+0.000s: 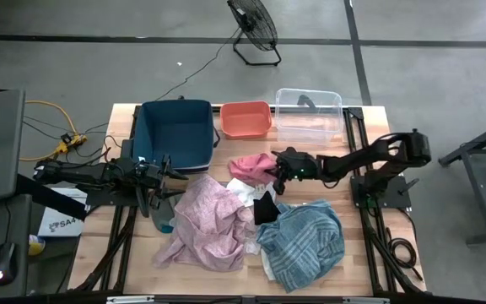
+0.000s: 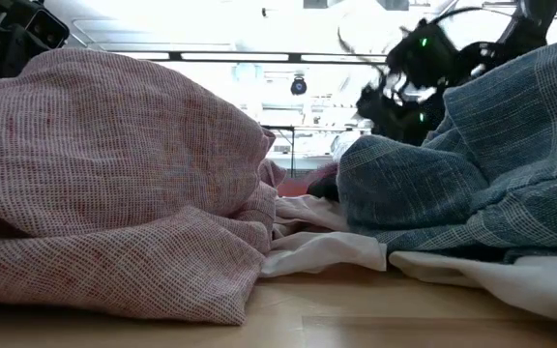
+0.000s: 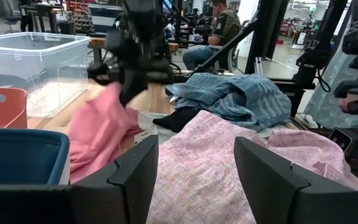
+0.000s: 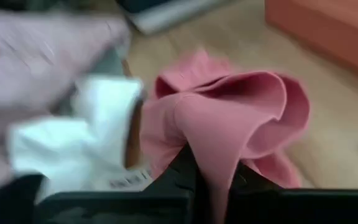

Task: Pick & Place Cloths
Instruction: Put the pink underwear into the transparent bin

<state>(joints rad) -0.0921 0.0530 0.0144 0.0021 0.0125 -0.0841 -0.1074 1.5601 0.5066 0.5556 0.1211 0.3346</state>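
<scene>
The coral pink cloth (image 1: 250, 165) lies bunched near the table's middle, and my right gripper (image 1: 278, 171) is shut on it. My left gripper (image 1: 165, 176) is open at the left, its fingers standing over the edge of the large pale pink cloth (image 1: 209, 221) without touching it. The blue-teal plaid cloth (image 1: 304, 241) lies in a heap at the near right. A white cloth (image 1: 245, 192) and a small black cloth (image 1: 265, 209) lie between them. A grey-green piece (image 1: 164, 209) shows under the pale pink cloth's left edge. My right gripper pinches a raised fold of the coral pink cloth (image 4: 211, 158) between its two fingers (image 4: 182, 177), coming from the table's right side and slanting down. The cloth hangs slack below the fingers (image 3: 99, 134), and its lower part rests among the other cloths.
Three bins stand along the far edge: a dark blue one (image 1: 175, 135), a coral one (image 1: 245, 120) and a clear one (image 1: 309, 114). A floor fan (image 1: 253, 25) stands beyond the table. A person (image 3: 219, 28) sits in the room behind.
</scene>
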